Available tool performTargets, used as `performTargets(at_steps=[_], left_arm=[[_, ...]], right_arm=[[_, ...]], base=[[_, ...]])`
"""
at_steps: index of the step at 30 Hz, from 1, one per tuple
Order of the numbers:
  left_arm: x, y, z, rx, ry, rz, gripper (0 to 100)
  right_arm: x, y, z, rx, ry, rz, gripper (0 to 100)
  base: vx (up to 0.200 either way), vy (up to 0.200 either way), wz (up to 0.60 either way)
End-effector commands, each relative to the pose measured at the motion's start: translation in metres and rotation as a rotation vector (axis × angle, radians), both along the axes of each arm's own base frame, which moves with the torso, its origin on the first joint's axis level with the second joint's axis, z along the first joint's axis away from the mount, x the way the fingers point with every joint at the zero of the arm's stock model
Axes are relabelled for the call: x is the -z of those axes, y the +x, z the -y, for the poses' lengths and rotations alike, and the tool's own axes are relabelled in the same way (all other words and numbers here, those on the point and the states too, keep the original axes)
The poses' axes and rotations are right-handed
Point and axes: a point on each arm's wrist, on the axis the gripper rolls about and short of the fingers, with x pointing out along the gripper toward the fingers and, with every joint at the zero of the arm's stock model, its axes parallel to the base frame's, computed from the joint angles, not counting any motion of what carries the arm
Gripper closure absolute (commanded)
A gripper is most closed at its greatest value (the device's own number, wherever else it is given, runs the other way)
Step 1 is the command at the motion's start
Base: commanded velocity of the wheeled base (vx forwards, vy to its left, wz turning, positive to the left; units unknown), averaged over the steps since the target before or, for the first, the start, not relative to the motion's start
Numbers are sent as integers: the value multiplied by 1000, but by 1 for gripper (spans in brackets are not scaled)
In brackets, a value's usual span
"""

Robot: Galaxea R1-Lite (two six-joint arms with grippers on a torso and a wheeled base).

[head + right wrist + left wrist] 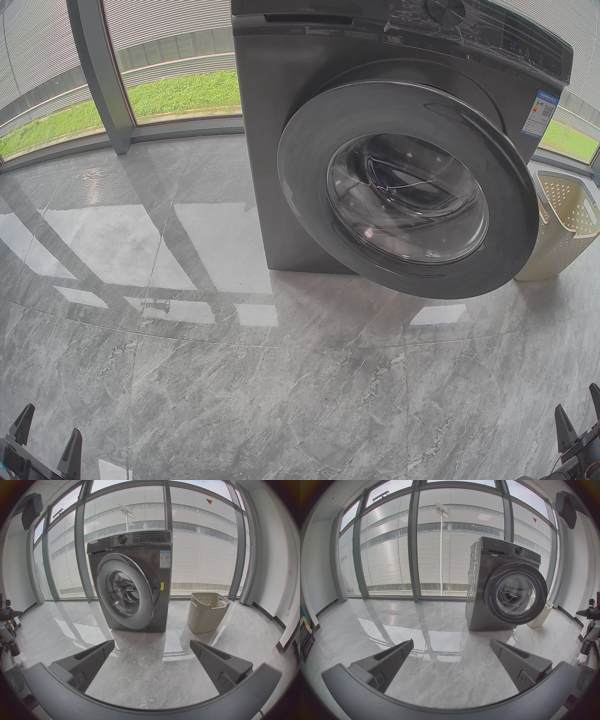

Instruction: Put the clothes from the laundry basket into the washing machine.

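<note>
The left jaws and the right jaws both stand spread wide with nothing between them, low over the floor (250,387). Well ahead stands the washing machine (269,125), door (406,187) swung open. The laundry basket (562,231) stands just beside it, on the right jaws' side.

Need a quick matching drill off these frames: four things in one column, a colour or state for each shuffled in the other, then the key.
Things
1. washing machine door
2. laundry basket
3. left gripper
4. floor

Colour or state
A. cream, perforated walls
B. glossy grey, marble-like tiles
C. swung open
D. fingers apart, holding nothing

Pairs: 1-C, 2-A, 3-D, 4-B
</note>
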Motion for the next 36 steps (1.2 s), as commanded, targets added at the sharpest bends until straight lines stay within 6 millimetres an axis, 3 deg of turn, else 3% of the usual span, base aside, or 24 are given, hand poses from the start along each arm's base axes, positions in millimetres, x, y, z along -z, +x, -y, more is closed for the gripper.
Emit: performTargets(at_steps=[1, 17, 20, 22, 26, 31, 36], left_arm=[[5, 0, 0, -1, -1, -5, 0], [5, 0, 0, 0, -6, -5, 0], [5, 0, 0, -1, -6, -5, 0], [5, 0, 0, -1, -3, -5, 0], [5, 0, 0, -1, -7, -5, 0], [5, 0, 0, -3, -7, -5, 0], [5, 0, 0, -3, -6, -5, 0]], right_arm=[[5, 0, 0, 0, -1, -6, 0], [4, 0, 0, -1, 1, 8, 0], [-45, -14, 0, -3, 52, 249, 0], [-62, -16, 0, -7, 54, 261, 0], [-61, -4, -1, -38, 51, 112, 0], [-60, 30, -3, -128, 20, -108, 0], [-83, 84, -5, -179, -13, -176, 0]], base=[[0, 0, 0], [0, 0, 0], [0, 0, 0], [0, 0, 0], [0, 0, 0], [0, 0, 0], [0, -160, 0]])
